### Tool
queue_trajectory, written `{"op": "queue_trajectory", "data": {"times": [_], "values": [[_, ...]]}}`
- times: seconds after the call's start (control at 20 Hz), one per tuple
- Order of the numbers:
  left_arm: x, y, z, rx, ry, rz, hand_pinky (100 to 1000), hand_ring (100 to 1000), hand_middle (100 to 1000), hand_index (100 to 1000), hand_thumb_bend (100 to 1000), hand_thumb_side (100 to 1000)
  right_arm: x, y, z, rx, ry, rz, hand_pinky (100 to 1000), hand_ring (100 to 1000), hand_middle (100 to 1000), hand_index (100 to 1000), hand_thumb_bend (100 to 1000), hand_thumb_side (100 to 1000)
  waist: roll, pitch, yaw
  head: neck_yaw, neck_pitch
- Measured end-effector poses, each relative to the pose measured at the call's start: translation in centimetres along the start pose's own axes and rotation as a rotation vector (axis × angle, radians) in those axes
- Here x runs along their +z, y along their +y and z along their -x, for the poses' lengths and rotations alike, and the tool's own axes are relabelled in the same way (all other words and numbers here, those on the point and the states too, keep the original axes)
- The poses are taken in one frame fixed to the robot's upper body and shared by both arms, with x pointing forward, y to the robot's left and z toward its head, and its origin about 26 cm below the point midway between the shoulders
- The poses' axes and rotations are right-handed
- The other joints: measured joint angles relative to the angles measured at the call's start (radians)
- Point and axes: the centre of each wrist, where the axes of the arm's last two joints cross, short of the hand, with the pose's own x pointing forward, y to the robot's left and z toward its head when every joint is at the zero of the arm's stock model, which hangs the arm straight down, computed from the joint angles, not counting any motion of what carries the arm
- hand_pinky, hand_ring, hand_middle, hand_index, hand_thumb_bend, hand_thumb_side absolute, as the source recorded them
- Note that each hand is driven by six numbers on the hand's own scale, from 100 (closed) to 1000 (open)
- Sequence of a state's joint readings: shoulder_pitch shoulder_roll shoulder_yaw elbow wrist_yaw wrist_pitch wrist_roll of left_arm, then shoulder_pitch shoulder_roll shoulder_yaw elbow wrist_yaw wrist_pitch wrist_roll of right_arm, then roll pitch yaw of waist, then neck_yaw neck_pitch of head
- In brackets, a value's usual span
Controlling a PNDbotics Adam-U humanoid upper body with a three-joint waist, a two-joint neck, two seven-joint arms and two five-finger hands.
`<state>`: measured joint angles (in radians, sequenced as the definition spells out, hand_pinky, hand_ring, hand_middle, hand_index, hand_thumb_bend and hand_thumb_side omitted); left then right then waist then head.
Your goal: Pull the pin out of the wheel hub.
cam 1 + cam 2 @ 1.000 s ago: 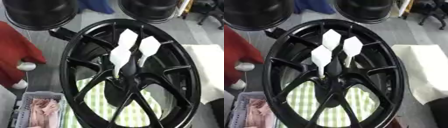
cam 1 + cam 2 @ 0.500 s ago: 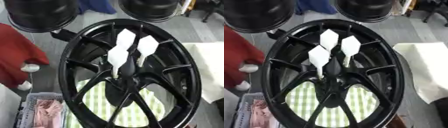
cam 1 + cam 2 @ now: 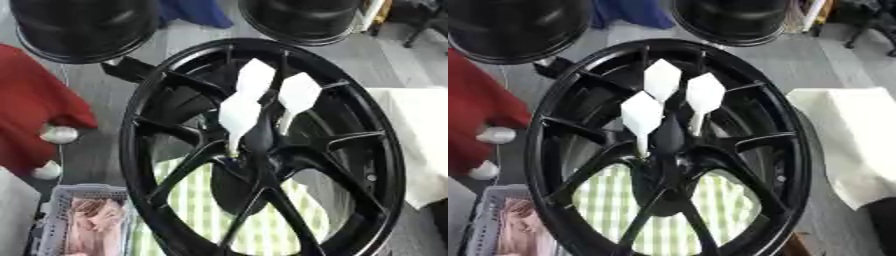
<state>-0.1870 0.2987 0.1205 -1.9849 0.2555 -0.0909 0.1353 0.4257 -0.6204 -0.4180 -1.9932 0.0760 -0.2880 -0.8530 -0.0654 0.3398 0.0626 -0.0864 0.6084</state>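
Hands unseen; pins [image 3: 662, 80] in wheel hub [image 3: 667, 162].

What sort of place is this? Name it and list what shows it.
Probably a workshop or garage floor. A large black wheel rim stands in the middle with white-flagged pins in its hub, two more black rims lie behind it on grey flooring, and a basket sits beside it.

Light: even, bright, diffuse.
Glare: white pins [image 3: 254, 95] near blown out.
Blur: soft throughout.
Shadows: faint.
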Motion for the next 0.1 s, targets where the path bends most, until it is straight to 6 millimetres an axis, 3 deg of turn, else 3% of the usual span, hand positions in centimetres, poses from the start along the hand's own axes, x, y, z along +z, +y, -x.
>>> {"op": "queue_trajectory", "data": {"times": [0.1], "values": [[-0.05, -0.03, -0.02, 0.001, 0.0, 0.003, 1000, 760, 721, 849, 100, 727, -0.32, 0.93, -0.35, -0.058, -0.039, -0.007, 493, 672, 589, 610, 264, 216, -0.004, 0.0, 0.003, -0.002, 0.0]]}}
